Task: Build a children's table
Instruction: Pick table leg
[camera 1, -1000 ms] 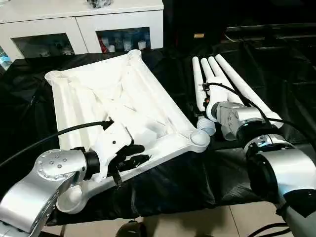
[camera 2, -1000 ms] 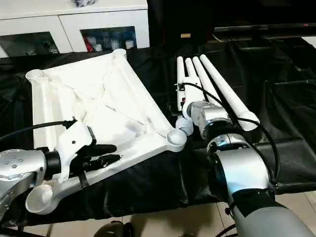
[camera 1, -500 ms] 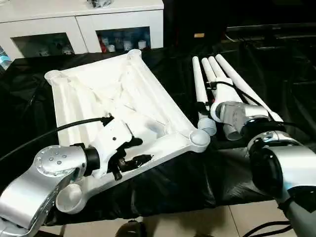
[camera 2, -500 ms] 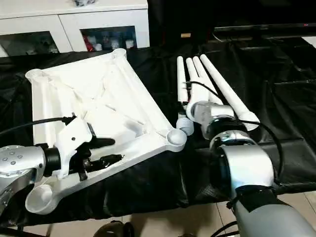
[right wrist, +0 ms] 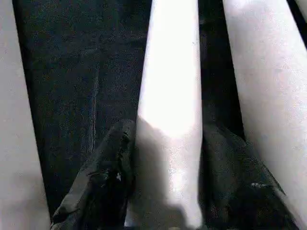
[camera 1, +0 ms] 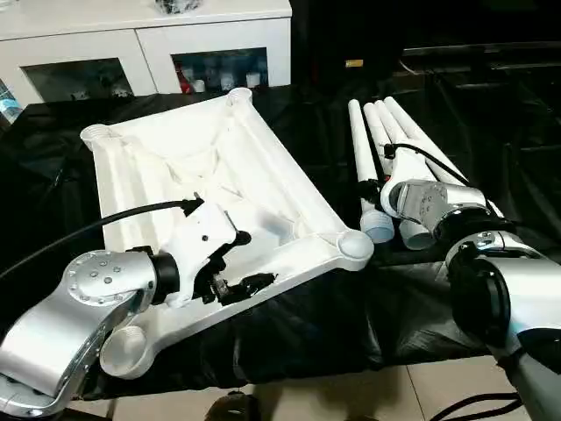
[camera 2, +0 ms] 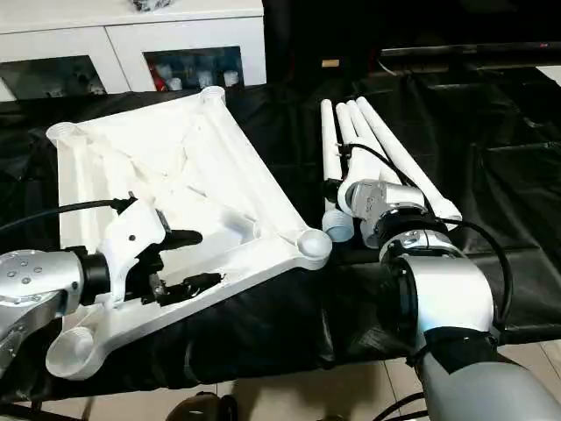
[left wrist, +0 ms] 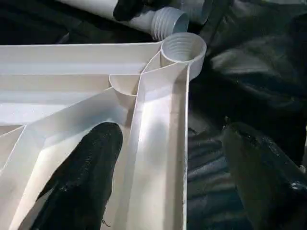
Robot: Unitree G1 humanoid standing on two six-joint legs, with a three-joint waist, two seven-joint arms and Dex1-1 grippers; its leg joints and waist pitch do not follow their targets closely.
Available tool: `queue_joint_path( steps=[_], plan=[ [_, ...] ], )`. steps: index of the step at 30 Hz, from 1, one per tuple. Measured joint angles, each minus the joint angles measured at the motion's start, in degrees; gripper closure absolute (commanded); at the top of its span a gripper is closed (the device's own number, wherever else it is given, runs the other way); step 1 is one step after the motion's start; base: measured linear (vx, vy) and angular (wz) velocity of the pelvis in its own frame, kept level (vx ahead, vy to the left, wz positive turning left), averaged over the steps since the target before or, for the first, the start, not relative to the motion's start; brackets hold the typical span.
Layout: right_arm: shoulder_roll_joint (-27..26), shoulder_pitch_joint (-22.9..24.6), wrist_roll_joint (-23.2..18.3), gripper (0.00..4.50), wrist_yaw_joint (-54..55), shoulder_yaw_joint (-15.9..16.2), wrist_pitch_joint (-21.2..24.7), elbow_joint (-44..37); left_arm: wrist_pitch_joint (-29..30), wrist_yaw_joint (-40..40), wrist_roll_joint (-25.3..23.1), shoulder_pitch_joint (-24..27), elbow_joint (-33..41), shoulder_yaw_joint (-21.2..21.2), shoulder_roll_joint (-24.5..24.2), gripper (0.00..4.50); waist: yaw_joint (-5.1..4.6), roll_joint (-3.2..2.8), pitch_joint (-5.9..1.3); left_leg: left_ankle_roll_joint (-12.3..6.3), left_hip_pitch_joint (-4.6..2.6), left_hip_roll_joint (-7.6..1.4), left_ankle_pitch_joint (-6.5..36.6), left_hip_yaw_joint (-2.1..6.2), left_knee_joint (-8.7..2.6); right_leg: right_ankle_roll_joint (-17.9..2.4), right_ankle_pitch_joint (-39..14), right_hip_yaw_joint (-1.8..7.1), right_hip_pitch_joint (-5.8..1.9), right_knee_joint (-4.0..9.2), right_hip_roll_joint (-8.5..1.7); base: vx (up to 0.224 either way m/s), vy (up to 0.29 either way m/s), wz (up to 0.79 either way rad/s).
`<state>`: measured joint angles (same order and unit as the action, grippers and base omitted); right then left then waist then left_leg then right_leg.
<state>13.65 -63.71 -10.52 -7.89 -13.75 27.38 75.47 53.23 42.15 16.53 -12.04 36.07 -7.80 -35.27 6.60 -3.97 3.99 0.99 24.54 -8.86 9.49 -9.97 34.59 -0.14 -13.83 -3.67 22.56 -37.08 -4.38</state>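
Observation:
The white tabletop (camera 1: 219,167) lies upside down on black cloth, ribs up, with a round socket (camera 1: 355,246) at its near right corner. My left gripper (camera 1: 250,260) is open and straddles the tabletop's near rim, one finger (left wrist: 86,167) inside the ribbing and the other over the cloth. Several white tapered legs (camera 1: 364,149) lie side by side to the right of the tabletop. My right gripper (right wrist: 168,143) is over them, with a finger pressed against each side of one leg (right wrist: 170,86).
A white cabinet with glass doors (camera 1: 149,44) stands behind the work surface. Black cloth (camera 1: 307,324) covers the surface and hangs over its near edge, with tiled floor (camera 1: 368,395) below. A threaded leg end (left wrist: 168,21) lies just beyond the corner socket.
My left gripper's fingers have spread apart over the tabletop's rim. My right gripper's fingers have come together around a leg, and the leg bundle has shifted slightly right.

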Motion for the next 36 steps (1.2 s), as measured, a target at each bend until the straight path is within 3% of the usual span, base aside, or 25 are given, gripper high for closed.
queue_joint_path(
  steps=[5,10,12,15,20,22,26,29,36],
  plan=[
    [0.18,0.01,-0.64,2.66,0.34,-1.50,-0.47,0.19,-1.43,-1.69,-0.01,-0.39,-2.18,0.05,2.73,0.03,0.07,0.05,-0.04,-0.04,0.06,-0.02,-0.02,-0.02,0.12,0.00,0.00,-0.01,0.01,-0.05,0.00,0.000,0.000,0.00],
    [0.75,-0.03,-2.91,2.66,-2.80,-4.11,-3.53,0.06,-4.16,-6.33,0.05,-3.94,-6.84,0.47,9.71,0.00,0.27,0.15,-0.10,-0.26,0.50,-0.14,-0.02,-0.02,0.67,0.03,0.04,-0.06,0.29,-0.37,0.00,0.000,0.000,0.00],
    [1.59,-0.02,-4.61,2.66,-6.60,-5.72,-5.43,-0.68,-5.78,-9.44,-0.01,-6.76,-11.26,2.13,14.57,0.00,0.46,0.12,-0.09,-0.37,0.64,-0.18,-0.01,-0.03,0.97,0.05,0.05,-0.07,0.37,-0.58,-0.02,0.000,0.000,0.00],
    [2.16,-0.38,-6.24,2.66,-12.06,-6.61,-7.88,-4.19,-7.37,-11.07,0.17,-10.13,-15.32,2.60,17.49,0.00,0.41,0.10,-0.11,-0.36,0.61,-0.21,0.04,-0.04,1.22,0.04,0.07,-0.02,0.36,-0.83,-0.03,0.000,0.000,0.00],
    [3.10,2.80,-8.81,2.66,-21.79,-6.27,-7.08,-14.49,-7.05,-12.78,2.28,-15.09,-21.53,3.33,23.59,0.00,0.81,0.00,-0.17,-0.40,0.55,-0.42,-0.01,-0.12,1.46,0.04,0.16,-0.12,0.25,-0.99,-0.02,0.000,0.000,0.00],
    [3.11,4.99,-9.71,2.66,-23.74,-5.74,-5.71,-18.13,-6.43,-13.98,3.60,-16.49,-22.86,4.35,25.72,0.00,0.85,-0.13,-0.24,-0.41,0.56,-0.43,-0.01,-0.12,1.53,0.04,0.18,-0.12,0.24,-1.01,-0.02,0.000,0.000,0.00],
    [3.41,17.91,-15.76,2.67,-30.16,-3.62,1.93,-37.92,-1.86,-18.45,9.12,-21.23,-27.75,11.67,33.10,0.00,1.86,-0.89,-0.25,-0.53,0.58,-0.45,-0.01,-0.13,1.67,0.07,0.27,-0.15,0.09,-0.93,-0.03,0.000,0.000,0.00],
    [4.62,29.61,-23.88,2.68,-34.88,-1.31,10.07,-56.66,1.38,-22.33,16.13,-25.25,-31.18,18.26,39.11,0.00,2.71,-1.28,-0.33,-0.98,0.62,-0.44,-0.16,-0.17,1.70,0.15,0.32,-0.10,0.12,-0.88,-0.05,0.000,0.000,0.00],
    [7.68,38.37,-32.59,2.68,-40.05,-0.42,17.71,-75.30,5.22,-26.28,22.21,-28.04,-35.27,22.90,42.76,0.00,2.26,-2.01,-0.84,-0.89,0.41,-0.48,-0.20,-0.16,1.69,0.37,0.48,-0.11,0.06,-0.88,-0.06,0.000,0.000,0.00]
  ],
)
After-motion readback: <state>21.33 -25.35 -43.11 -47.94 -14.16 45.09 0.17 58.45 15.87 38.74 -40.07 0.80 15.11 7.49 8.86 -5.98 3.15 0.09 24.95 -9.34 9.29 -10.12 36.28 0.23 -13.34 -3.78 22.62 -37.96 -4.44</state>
